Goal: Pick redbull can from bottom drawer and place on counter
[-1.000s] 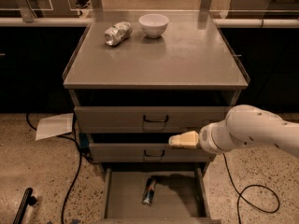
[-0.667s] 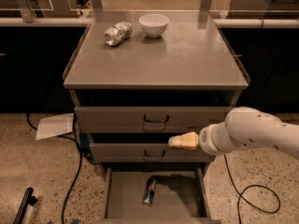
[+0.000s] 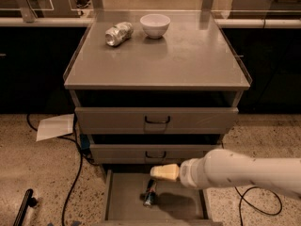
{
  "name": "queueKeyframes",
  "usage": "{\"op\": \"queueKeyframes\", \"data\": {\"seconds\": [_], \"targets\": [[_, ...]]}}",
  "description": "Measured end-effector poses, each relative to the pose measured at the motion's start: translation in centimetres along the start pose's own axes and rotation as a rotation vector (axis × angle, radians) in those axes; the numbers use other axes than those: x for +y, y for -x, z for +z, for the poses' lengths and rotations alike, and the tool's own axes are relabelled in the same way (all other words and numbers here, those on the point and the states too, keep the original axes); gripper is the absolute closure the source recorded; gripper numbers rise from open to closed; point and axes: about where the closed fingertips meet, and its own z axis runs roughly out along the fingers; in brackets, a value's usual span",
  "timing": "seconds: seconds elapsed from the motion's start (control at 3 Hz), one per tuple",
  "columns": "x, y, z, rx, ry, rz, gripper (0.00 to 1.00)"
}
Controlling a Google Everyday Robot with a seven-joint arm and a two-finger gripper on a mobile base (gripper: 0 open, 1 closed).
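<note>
The redbull can (image 3: 150, 195) lies on its side on the flat grey floor of the open bottom drawer (image 3: 124, 197), near the middle. My gripper (image 3: 163, 172), a cream tip on a thick white arm coming in from the right, points left and hovers just above and slightly right of the can, over the open bottom drawer. It is not touching the can. The counter (image 3: 160, 62) is the broad grey top of the cabinet, well above the gripper.
A dented all-silver can (image 3: 119, 33) and a white bowl (image 3: 155, 25) sit at the back of the counter. The two upper drawers with black handles (image 3: 157, 121) are closed. A sheet of paper (image 3: 55, 126) and black cables (image 3: 75, 173) lie on the floor at left.
The gripper and arm have moved down and to the left, from the level of the middle drawer to just over the open bottom drawer, closer to the can.
</note>
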Motion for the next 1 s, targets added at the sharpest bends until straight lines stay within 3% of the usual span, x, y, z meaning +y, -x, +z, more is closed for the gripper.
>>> {"op": "queueKeyframes", "data": {"seconds": [0.33, 0.67, 1.0], "targets": [[0.9, -5.9, 4.4, 0.063, -0.019, -0.013, 0.0], [1.9, -8.1, 5.7, 0.085, -0.019, -0.075, 0.0], [1.9, -8.1, 5.7, 0.085, -0.019, -0.075, 0.0]]}}
